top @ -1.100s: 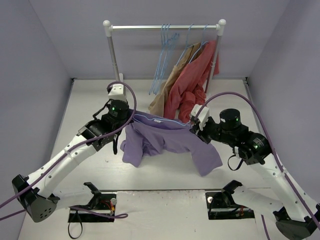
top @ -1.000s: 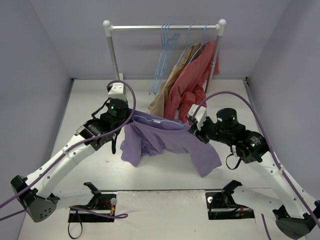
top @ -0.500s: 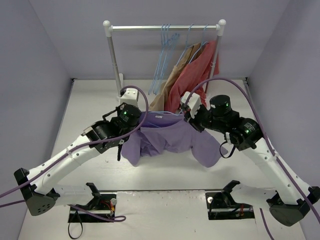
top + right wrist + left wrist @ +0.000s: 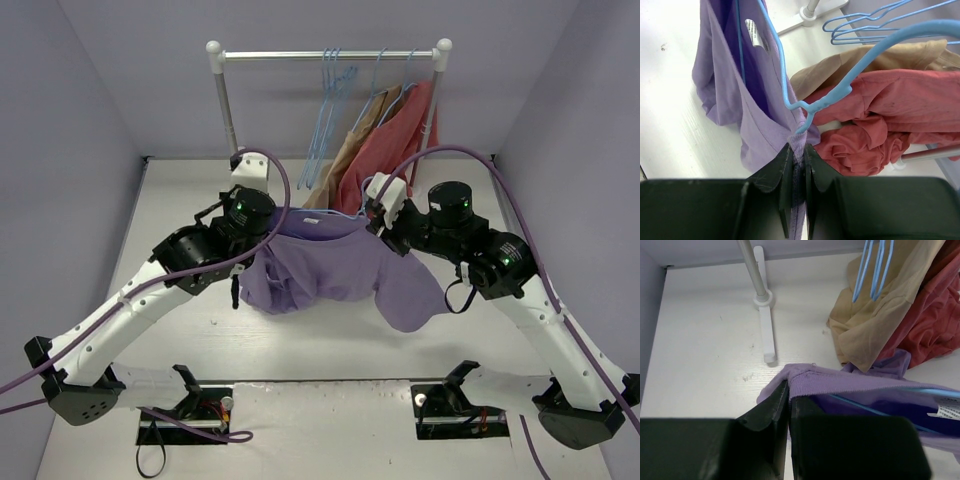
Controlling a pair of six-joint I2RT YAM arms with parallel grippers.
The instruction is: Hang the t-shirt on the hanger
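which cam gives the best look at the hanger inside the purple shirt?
Right wrist: the hanger shows its hook and one arm running into the neck opening of the t-shirt. Left wrist shows only a stretch of blue bar inside the collar. Top external shows barely a thin blue line at the neckline.

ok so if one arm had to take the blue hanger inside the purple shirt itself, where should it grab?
Probably the hook's stem on the hanger, just above the collar of the t-shirt: it is the only bare, thick part, the frame sits inside the cloth. Come from the rack side, since the left gripper and right gripper pinch both shoulders.
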